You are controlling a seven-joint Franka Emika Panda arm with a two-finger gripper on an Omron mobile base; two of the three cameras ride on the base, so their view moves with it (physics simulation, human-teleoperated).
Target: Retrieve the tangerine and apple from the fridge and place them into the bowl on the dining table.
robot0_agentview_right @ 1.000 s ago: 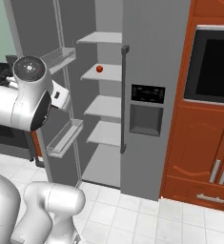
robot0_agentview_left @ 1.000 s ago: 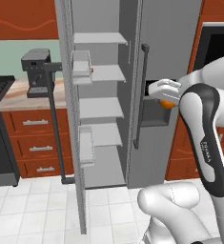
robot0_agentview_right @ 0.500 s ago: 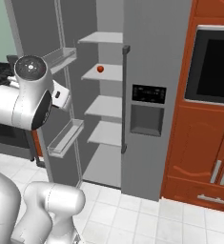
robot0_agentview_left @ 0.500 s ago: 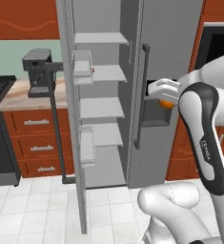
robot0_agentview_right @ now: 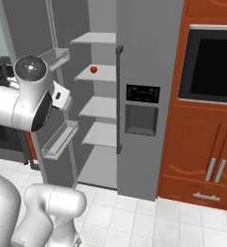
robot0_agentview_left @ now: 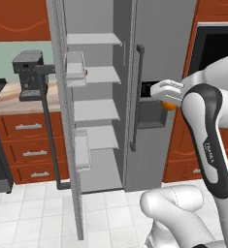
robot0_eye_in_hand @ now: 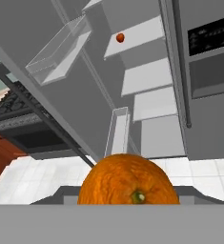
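My gripper (robot0_agentview_left: 168, 98) is shut on the tangerine (robot0_agentview_left: 169, 104), held in the air in front of the fridge's (robot0_agentview_left: 156, 53) closed right door beside the dark dispenser panel. In the hand view the tangerine (robot0_eye_in_hand: 128, 180) sits large at the bottom, stem end toward the camera, and hides the fingertips. The apple (robot0_agentview_right: 93, 69) rests on a white upper shelf inside the open left compartment, small and red in the hand view as the apple (robot0_eye_in_hand: 120, 37). The bowl and the dining table are out of view.
The fridge's left door (robot0_agentview_left: 67, 121) stands swung open, with bins on its inner side. A coffee machine (robot0_agentview_left: 30, 72) sits on the counter to the left, over drawers. A microwave (robot0_agentview_right: 209, 62) and red-brown cabinets (robot0_agentview_right: 197, 144) stand right of the fridge.
The whole scene has slid a little to the left in both base views, so the base has moved. The gripper still holds the tangerine; the apple stays on its shelf.
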